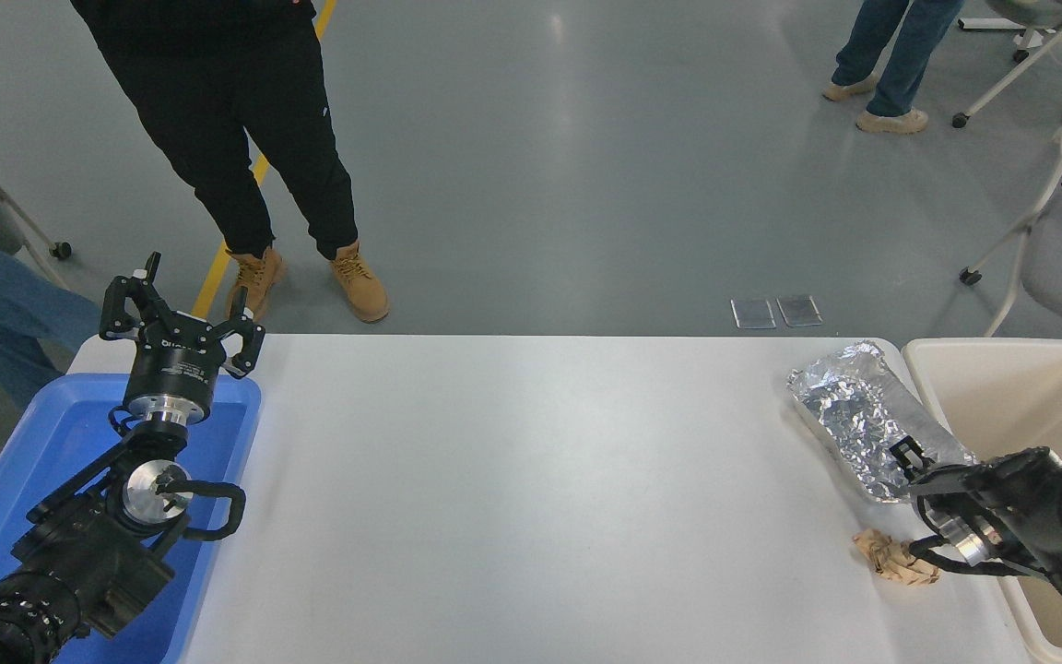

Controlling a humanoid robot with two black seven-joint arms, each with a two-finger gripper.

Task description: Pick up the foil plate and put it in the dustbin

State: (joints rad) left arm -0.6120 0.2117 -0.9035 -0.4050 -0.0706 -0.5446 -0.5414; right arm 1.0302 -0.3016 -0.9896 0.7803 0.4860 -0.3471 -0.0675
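Observation:
The foil plate (858,415), crinkled silver and oblong, lies flat on the white table (531,480) at the far right, next to the dustbin. The dustbin (1001,355) is a beige tub at the table's right edge. My right gripper (907,458) comes in from the right over the dustbin and sits at the plate's near end, touching or just above its rim. I cannot tell whether it is open or shut. My left gripper (182,312) is parked at the lower left over the blue tray, open and empty.
A crumpled brown paper ball (895,558) lies on the table just in front of my right gripper. A blue plastic tray (42,443) stands at the left edge. A person (245,138) stands at the far side; chairs stand at the upper right.

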